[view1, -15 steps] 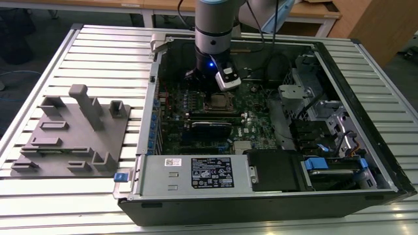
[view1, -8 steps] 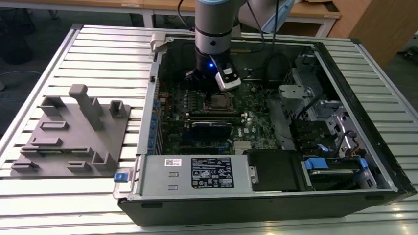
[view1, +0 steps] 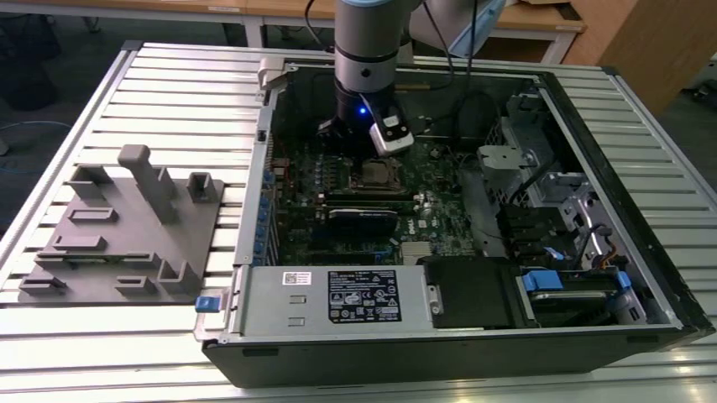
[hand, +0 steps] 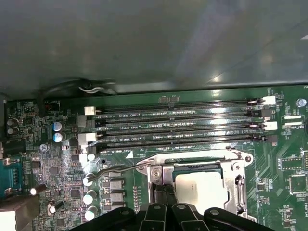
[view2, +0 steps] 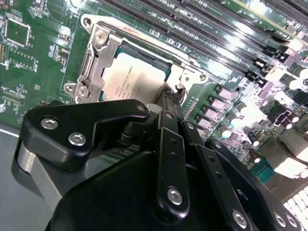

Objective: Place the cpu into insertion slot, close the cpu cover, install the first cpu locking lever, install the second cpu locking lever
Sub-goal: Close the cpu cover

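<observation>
We are counting one dull silver-grey square cpu [view2: 134, 72], one silvery windowed metal cpu cover [view2: 98, 53]; black gripper [view2: 169, 96] is sitting closed, holding nothing.

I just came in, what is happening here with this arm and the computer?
A robot arm reaches into an open computer case. Its gripper is at the edge of the socket on the green board. The chip already sits in the socket, with the metal cover lying flat around it. A thin wire lever juts out beside the socket.
</observation>
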Controlling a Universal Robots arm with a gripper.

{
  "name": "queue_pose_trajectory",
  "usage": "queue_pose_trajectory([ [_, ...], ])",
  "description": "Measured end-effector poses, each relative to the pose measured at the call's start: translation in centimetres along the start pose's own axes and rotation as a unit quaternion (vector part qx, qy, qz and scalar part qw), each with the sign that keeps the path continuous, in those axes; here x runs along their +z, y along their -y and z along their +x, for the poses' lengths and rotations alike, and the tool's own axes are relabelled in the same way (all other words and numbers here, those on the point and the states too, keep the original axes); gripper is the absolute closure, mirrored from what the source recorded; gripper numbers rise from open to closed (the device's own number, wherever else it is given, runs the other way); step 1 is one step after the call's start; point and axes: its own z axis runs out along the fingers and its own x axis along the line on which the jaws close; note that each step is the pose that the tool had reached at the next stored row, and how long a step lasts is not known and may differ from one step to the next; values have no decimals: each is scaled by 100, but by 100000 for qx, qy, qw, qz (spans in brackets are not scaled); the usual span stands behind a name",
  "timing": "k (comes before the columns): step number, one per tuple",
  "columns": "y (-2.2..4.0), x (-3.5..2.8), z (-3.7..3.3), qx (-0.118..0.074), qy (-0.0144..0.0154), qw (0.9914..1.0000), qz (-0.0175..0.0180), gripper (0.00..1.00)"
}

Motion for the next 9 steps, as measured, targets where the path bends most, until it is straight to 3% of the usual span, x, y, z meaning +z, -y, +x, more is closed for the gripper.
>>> queue_pose_trajectory([
  [7,1,-146,-2,-2,-46,100000,76,90],
  [9,0,-153,-2,-2,-40,100000,68,90],
])
